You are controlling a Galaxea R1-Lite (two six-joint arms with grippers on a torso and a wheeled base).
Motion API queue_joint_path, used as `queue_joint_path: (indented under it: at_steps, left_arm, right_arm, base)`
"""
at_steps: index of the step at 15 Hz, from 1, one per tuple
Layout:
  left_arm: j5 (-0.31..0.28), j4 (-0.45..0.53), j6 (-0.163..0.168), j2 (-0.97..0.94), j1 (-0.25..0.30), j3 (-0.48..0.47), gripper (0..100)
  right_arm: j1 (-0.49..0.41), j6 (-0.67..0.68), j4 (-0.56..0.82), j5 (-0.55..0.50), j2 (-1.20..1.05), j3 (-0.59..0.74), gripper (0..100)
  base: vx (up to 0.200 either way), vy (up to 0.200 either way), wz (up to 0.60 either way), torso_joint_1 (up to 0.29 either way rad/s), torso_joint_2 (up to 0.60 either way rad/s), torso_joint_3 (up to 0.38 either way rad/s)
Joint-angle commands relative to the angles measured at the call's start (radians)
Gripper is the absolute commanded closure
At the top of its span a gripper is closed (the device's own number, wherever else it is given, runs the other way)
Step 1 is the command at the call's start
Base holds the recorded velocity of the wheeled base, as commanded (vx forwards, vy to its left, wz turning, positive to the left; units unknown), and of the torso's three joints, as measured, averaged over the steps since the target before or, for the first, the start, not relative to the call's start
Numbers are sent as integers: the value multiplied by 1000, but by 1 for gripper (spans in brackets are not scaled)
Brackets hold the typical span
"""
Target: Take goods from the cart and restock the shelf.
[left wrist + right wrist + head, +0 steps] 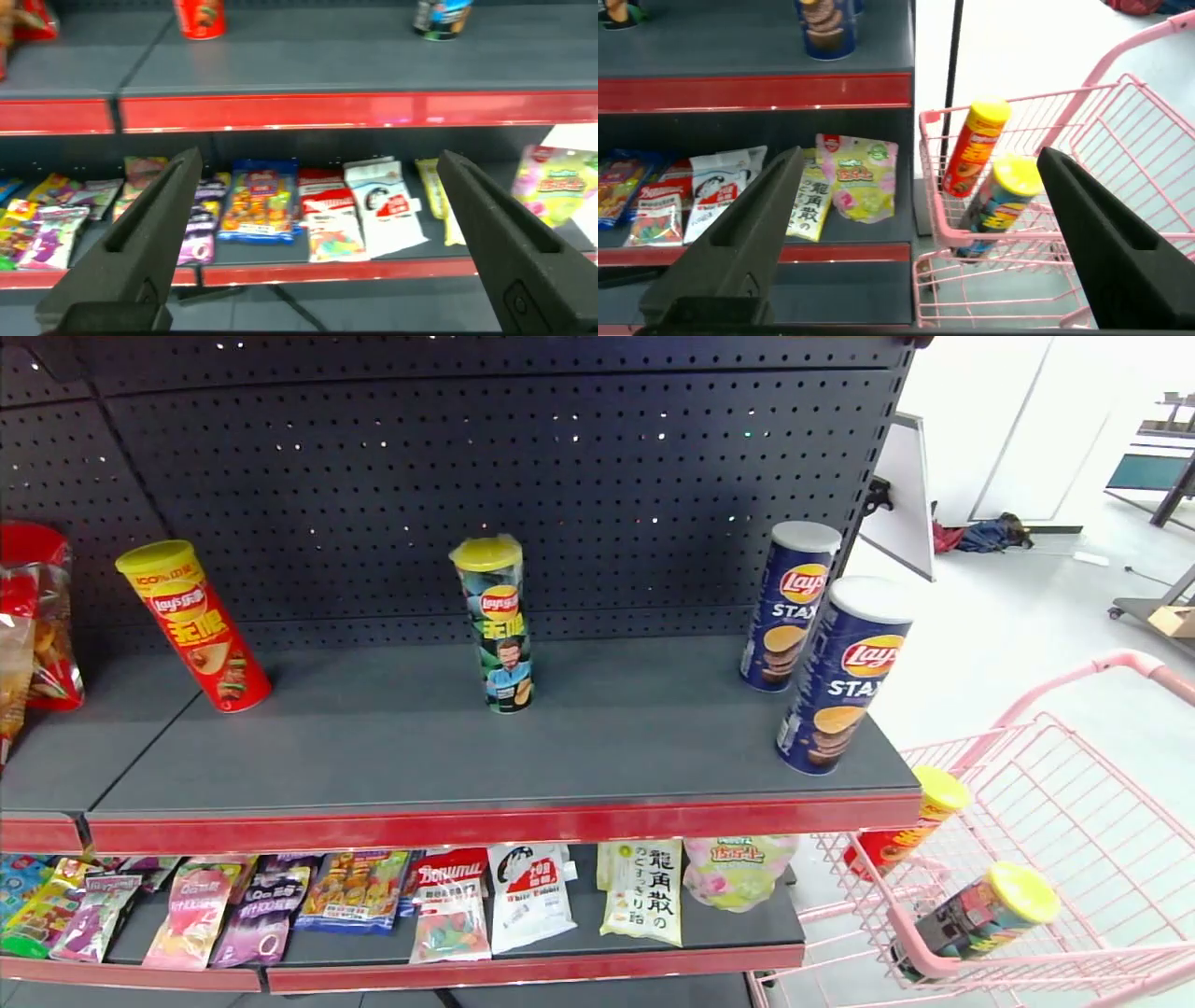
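The pink cart [1046, 821] stands right of the shelf and holds a red chip can [904, 829] and a dark chip can [978, 917], both with yellow lids. The right wrist view looks down on the same red can [973, 149] and dark can [1001, 198] leaning in the cart [1120, 140]. On the upper shelf board [392, 747] stand a red can [193, 625], a green-and-black can [499, 623] and two blue cans [790, 607] [842, 677]. My left gripper [320, 157] is open and faces the lower shelf. My right gripper [920, 151] is open, short of the cart.
Several snack bags [355, 896] lie in a row on the lower shelf. A red-topped snack bag [33, 616] sits at the upper shelf's far left. A white board [901, 495] leans beyond the shelf's right end. Open floor [1008, 616] lies behind the cart.
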Motion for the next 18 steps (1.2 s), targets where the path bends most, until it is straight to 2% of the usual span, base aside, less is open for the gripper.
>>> queue_joint_path:
  at_steps: [1,6,8,18]
  left_arm:
    - [0,0,0,1,1,0,0]
    - [0,0,0,1,1,0,0]
    - [0,0,0,1,1,0,0]
    - [-1,0,0,1,1,0,0]
  right_arm:
    - [1,0,-1,1,0,0,0]
    - [1,2,-1,1,0,0,0]
    - [0,2,-1,1,0,0,0]
    - [0,2,-1,1,0,0,0]
  base:
    - [0,-200,0,2,2,-2]
    - [0,-200,0,2,2,1]
    - [0,0,0,0,0,0]
    - [0,0,-600,1,1,0]
